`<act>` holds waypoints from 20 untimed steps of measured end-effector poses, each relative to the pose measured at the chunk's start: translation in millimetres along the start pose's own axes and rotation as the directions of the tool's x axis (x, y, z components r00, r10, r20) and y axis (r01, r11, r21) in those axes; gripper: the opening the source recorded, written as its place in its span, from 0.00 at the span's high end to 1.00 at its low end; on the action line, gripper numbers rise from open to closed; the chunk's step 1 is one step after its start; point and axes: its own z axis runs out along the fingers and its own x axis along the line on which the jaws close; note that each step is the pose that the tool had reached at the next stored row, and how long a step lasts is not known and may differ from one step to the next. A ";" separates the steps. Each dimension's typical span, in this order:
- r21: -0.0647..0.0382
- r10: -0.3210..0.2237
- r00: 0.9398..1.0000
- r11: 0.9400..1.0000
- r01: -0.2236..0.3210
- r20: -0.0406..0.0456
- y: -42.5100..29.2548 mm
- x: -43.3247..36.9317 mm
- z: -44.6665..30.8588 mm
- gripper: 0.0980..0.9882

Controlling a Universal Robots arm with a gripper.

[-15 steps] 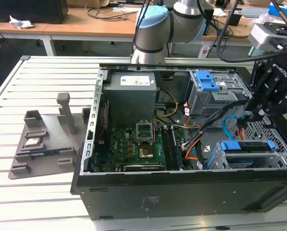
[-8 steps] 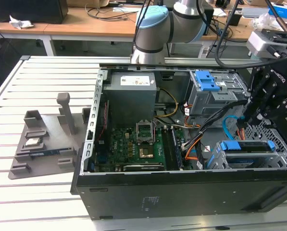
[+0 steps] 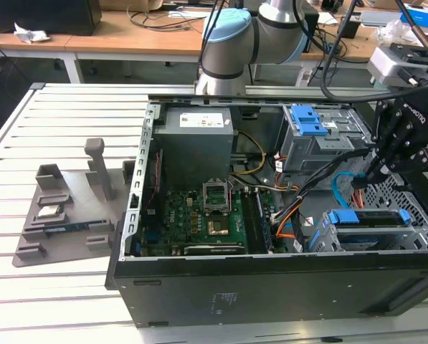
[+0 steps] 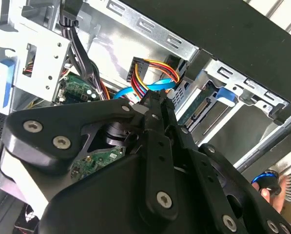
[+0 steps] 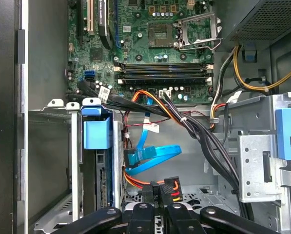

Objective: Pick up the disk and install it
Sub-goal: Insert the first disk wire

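Disk sat low in my exterior view's right, directly beneath my gripper, whose fingers stood closed on a black connector.

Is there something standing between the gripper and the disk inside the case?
Yes, loose cables. The disk sits in its grey metal cage. The gripper hovers beside that cage, holding a black connector, and a blue flat cable and coloured wires lie in the space between them.

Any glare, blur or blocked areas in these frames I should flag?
Exterior view: even room light, dark case front. Second wrist view: the gripper looms large and soft, hiding much; the metal cage is bright. First wrist view: motherboard clear, case wall in shadow.
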 end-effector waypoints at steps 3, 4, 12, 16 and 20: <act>0.000 0.000 1.000 1.000 0.000 0.000 -0.5 11.1 0.2 0.92; 0.000 0.000 1.000 1.000 0.000 0.000 -0.7 15.1 0.2 0.92; 0.000 0.000 1.000 1.000 0.000 -0.007 -2.5 41.8 5.4 0.92; 0.000 0.001 1.000 1.000 -0.001 -0.009 -5.4 43.0 10.4 0.92; 0.000 0.001 1.000 1.000 -0.001 -0.009 -7.3 43.3 13.6 0.92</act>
